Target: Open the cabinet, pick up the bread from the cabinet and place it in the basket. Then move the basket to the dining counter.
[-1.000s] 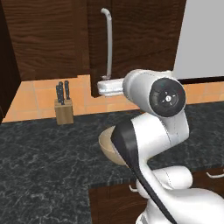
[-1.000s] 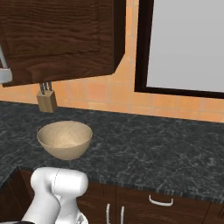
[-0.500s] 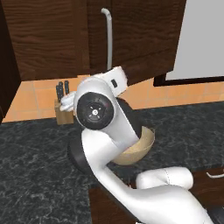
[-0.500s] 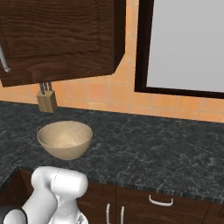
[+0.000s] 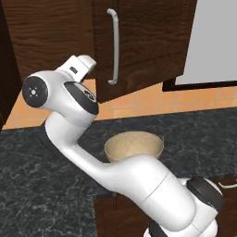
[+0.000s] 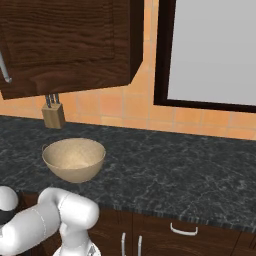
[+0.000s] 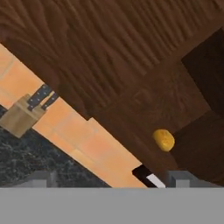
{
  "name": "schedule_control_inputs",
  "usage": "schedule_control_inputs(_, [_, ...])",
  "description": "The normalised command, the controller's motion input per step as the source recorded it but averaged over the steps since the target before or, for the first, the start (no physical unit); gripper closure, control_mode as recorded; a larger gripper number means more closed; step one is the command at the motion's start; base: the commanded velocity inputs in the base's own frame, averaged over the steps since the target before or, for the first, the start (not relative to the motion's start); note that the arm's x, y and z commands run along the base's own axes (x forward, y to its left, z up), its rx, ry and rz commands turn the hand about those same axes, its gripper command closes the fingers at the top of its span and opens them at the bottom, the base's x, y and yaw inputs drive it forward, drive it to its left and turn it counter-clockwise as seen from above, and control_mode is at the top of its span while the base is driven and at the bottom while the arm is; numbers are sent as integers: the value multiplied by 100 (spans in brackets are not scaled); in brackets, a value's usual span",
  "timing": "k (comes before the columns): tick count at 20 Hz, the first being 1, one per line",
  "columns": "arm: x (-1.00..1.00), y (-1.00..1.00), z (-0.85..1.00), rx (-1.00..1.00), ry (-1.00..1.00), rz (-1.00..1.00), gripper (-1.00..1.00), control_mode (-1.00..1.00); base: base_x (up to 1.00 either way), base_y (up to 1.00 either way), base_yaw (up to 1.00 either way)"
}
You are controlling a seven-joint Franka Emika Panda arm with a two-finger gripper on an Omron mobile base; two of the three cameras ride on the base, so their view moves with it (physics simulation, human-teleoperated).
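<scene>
Swung left of the basket (image 5: pixel 134 146) since a second ago, off the cabinet (image 5: pixel 139 41) handle, the gripper (image 7: pixel 109 178) (jaws spread wide, holding nothing) now faces the bread (image 7: pixel 164 140) inside the cabinet, likely lining up a grasp.

The dark wood-grain wall cabinet (image 5: pixel 139 41) stands with its door swung out, leaving an open way in to the small golden-orange bread (image 7: pixel 164 140) on its shelf. Below, a wooden knife block (image 6: pixel 54 115) and round tan basket (image 6: pixel 74 159) occupy the black granite counter (image 6: pixel 190 170).
</scene>
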Motion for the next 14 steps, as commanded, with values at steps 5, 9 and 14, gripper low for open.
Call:
schedule_control_inputs(5, [83, 5, -6, -22, 22, -15, -100, -100, 0, 0, 0])
schedule_control_inputs(9, [53, -7, -3, -6, 17, -13, -100, -100, 0, 0, 0])
schedule_control_inputs(14, [-11, -45, 5, 0, 3, -7, -100, -100, 0, 0, 0])
